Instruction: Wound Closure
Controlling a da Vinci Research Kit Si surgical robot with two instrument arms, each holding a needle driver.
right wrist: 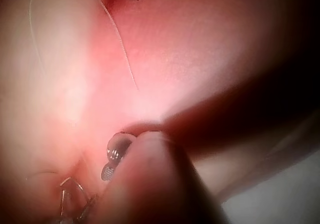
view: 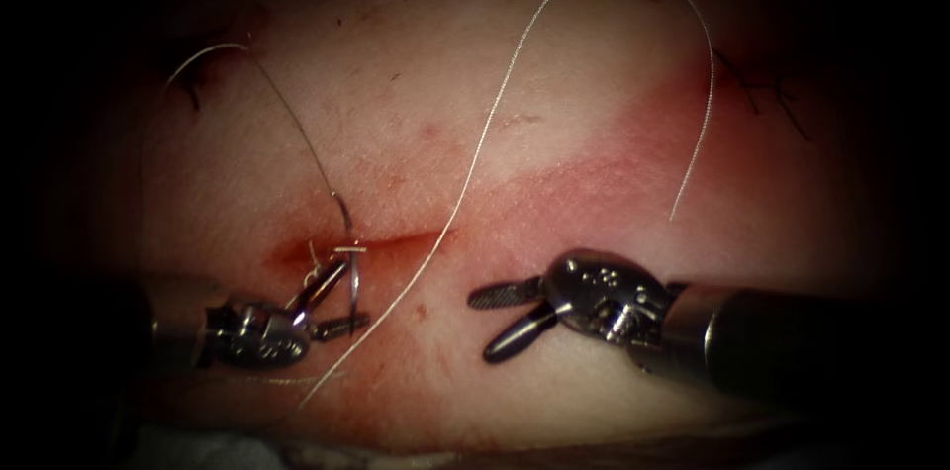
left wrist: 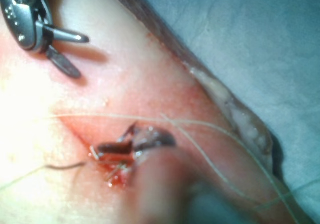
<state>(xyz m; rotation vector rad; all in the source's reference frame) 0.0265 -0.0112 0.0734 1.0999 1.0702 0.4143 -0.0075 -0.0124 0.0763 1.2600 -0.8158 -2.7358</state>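
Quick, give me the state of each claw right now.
Left claw: jaws spread around the needle at the cut, not gripping it.
Right claw: open, holding nothing, right of the thread.

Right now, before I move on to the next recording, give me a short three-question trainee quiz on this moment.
1. True or false: the right claw holds the needle.
2. Which claw grips the needle? A) left claw B) right claw C) neither
3. Fill in: the right claw's jaws stand ____ and hold nothing.

Key:
1. False. The needle sits by the left claw's open jaws, at the left end of the cut in the tissue; whether its tip is in the tissue cannot be told.
2. C
3. open. The thread arcs across the tissue above it.
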